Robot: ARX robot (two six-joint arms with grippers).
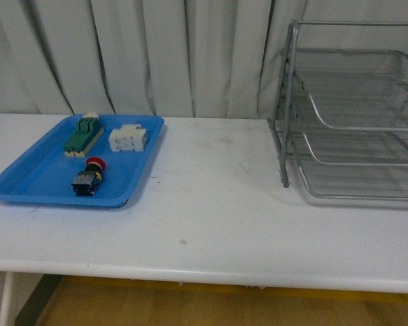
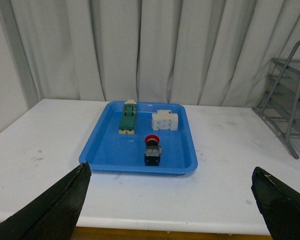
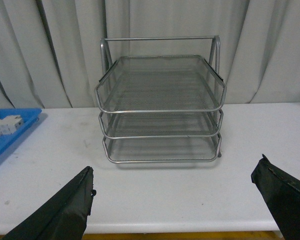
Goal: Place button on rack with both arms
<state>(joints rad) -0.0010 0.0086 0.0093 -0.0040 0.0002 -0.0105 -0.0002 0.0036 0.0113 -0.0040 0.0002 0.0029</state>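
The button (image 1: 89,176), a red cap on a black body, lies in the near part of the blue tray (image 1: 27,178) at the table's left; the left wrist view shows the button (image 2: 152,150) too. The silver three-tier rack (image 1: 357,115) stands at the right, and its shelves hold nothing in the right wrist view, where the rack (image 3: 161,107) faces the camera. My left gripper (image 2: 171,172) is open, back from the tray near the table's front edge. My right gripper (image 3: 176,172) is open, in front of the rack. Neither arm shows in the front view.
A green-and-beige block (image 1: 82,135) and a white block (image 1: 128,138) lie at the back of the blue tray. The white table (image 1: 211,204) runs between tray and rack. Grey curtains (image 1: 156,54) hang behind.
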